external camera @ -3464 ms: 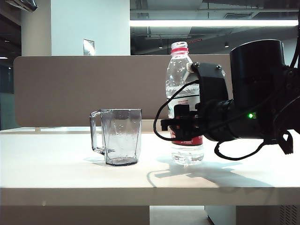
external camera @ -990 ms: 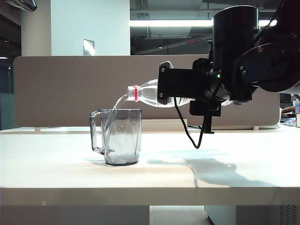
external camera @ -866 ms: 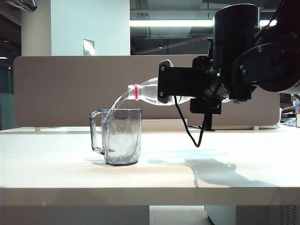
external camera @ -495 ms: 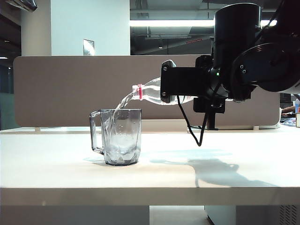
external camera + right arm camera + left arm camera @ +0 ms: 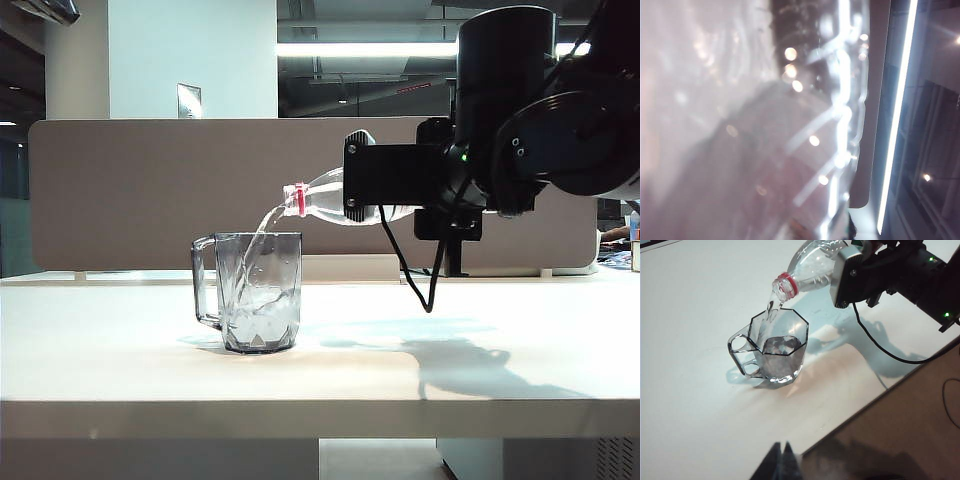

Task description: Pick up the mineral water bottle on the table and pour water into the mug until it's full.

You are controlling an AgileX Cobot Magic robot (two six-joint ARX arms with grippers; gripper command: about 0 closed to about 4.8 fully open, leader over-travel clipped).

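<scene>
I work in an open-plan office. My desk (image 5: 150, 370) has a smooth off-white top and a thick front edge. Behind it stands a long grey-brown partition screen (image 5: 130, 190), like the ones that divide workstations. Above the screen I see a long fluorescent light strip (image 5: 400, 48), a dark open ceiling with pipes, and a white pillar (image 5: 190, 60) carrying a small notice.

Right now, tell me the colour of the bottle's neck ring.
Red, clearest in the left wrist view: mineral water bottle neck ring.
</scene>
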